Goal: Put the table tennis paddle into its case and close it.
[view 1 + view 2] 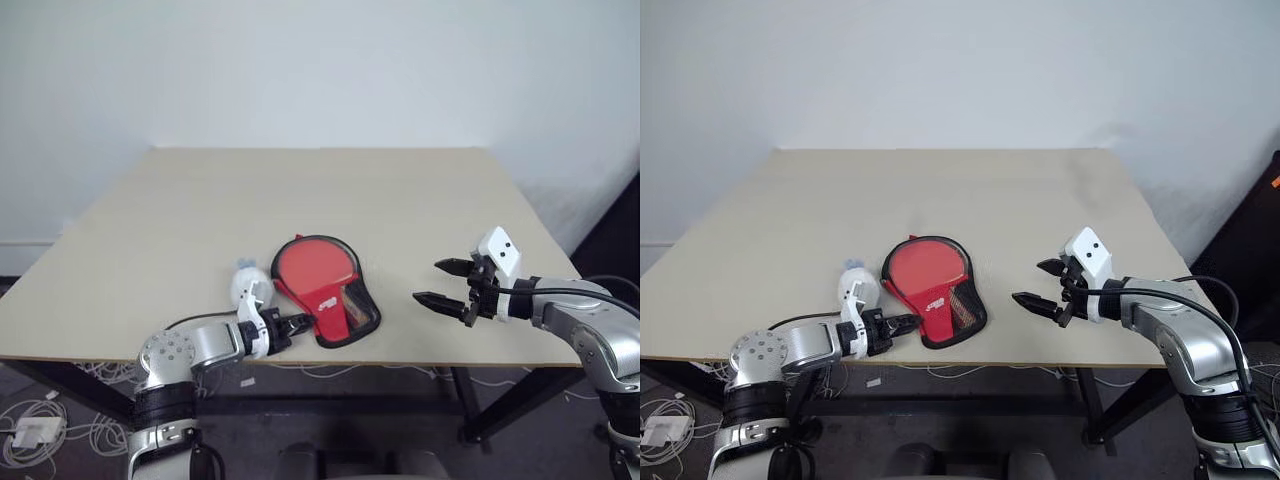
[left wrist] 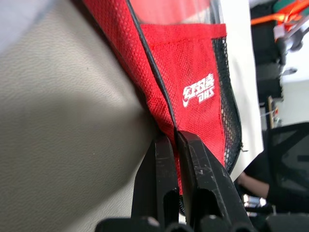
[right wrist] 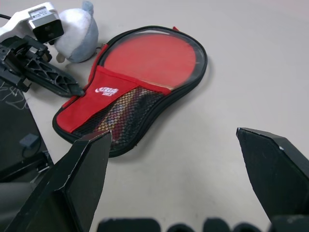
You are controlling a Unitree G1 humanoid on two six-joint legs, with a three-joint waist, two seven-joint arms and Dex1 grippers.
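1. On the tan worktop [image 1: 400, 200], near its front edge: the case [image 1: 345, 310], lying flat, red with a black zip edge, white logo and black mesh pocket at its narrow end.
2. Inside the case: the table tennis paddle [image 1: 315, 268], red blade face up, handle under the mesh pocket.
3. At nine o'clock of the case, just beside it: a small white and grey-blue plush toy.
4. Left gripper [image 1: 300, 323] at seven o'clock of the case; fingers [image 2: 161, 179] pressed together, pinching the case's red fabric at its narrow end.
5. Right gripper [image 1: 440, 284] at three o'clock of the case, well apart from it, above the worktop; fingers spread wide, holding nothing.
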